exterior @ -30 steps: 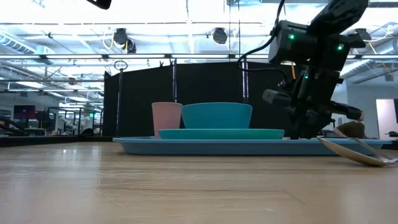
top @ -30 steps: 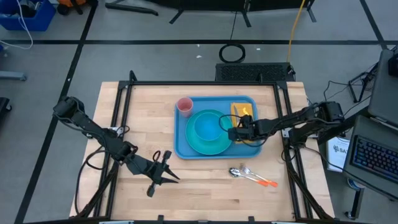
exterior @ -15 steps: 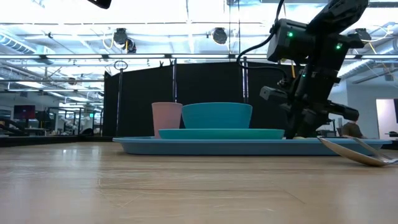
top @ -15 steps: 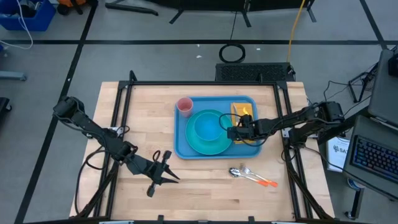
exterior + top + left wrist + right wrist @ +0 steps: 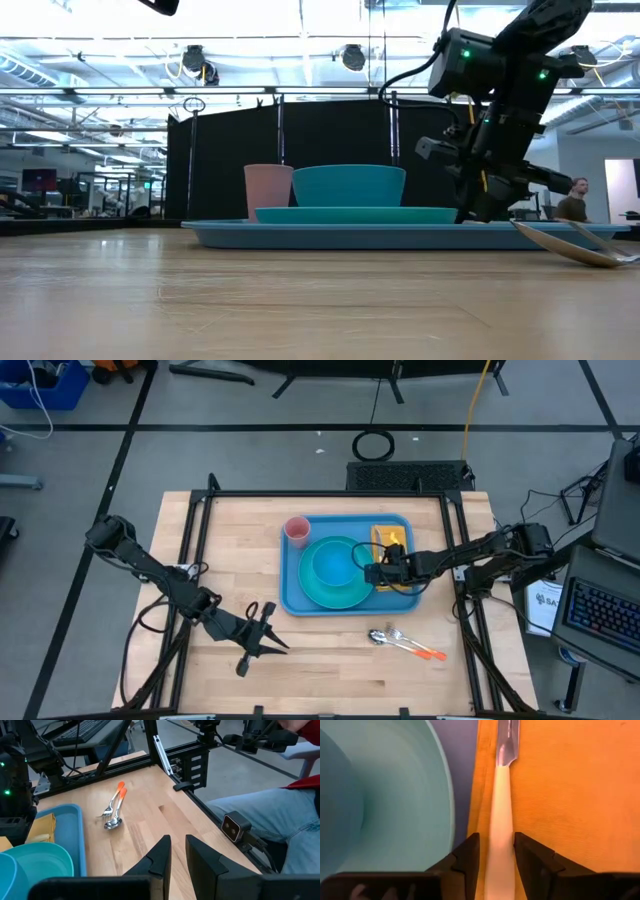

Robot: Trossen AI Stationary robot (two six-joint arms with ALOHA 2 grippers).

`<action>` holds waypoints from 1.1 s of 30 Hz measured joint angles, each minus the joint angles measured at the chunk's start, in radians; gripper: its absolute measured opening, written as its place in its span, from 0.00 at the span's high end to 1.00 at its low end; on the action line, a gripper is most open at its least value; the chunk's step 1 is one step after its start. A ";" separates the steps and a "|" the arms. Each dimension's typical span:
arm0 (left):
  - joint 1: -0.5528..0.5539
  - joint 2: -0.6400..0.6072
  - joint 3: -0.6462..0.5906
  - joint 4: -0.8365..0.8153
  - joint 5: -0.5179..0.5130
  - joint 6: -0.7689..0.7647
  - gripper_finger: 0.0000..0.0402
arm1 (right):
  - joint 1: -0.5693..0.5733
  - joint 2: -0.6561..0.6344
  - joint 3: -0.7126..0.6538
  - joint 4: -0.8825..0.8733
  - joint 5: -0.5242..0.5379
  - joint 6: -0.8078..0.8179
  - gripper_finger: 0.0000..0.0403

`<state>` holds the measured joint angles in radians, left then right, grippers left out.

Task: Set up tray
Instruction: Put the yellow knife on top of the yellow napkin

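The blue tray (image 5: 290, 585) lies at the table's middle. On it stand a pink cup (image 5: 297, 529) and a turquoise plate (image 5: 345, 596) that carries a bowl (image 5: 330, 563). An orange napkin (image 5: 570, 795) lies on its right side. A cream-handled knife (image 5: 500, 815) lies flat on the napkin, blade (image 5: 507, 740) away from the wrist. My right gripper (image 5: 496, 840) points steeply down over it, open, one finger on each side of the handle. My left gripper (image 5: 178, 845) hovers at the table's near left, fingers slightly apart and holding nothing. My right gripper has its fingers (image 5: 525, 855) along the two long sides of the knife's cream handle (image 5: 500, 850), coming from above. A strip of napkin shows between one finger and the handle. I cannot tell whether the other finger touches it. The knife lies flat on the napkin.
A spoon and an orange-handled fork (image 5: 400, 641) lie side by side on the wood near the tray's near right corner. Black frame rails (image 5: 195, 560) run along the table's left, right and far edges. Bare wood lies left of the tray.
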<state>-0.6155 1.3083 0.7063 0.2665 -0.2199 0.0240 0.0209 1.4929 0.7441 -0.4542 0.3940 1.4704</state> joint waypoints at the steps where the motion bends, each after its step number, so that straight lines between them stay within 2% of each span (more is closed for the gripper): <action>1: 0.000 0.000 0.000 0.000 0.000 0.001 0.84 | 0.000 0.000 0.000 0.002 0.001 -0.012 0.73; 11: 0.000 0.000 0.000 -0.003 0.000 0.004 0.84 | 0.000 0.000 0.000 0.006 -0.023 -0.148 0.78; 33: 0.000 0.000 0.000 -0.009 0.000 0.000 0.84 | 0.001 0.000 0.000 0.018 -0.031 -0.158 0.79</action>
<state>-0.6155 1.3083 0.7063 0.2577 -0.2199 0.0239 0.0216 1.4929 0.7441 -0.4366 0.3625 1.3125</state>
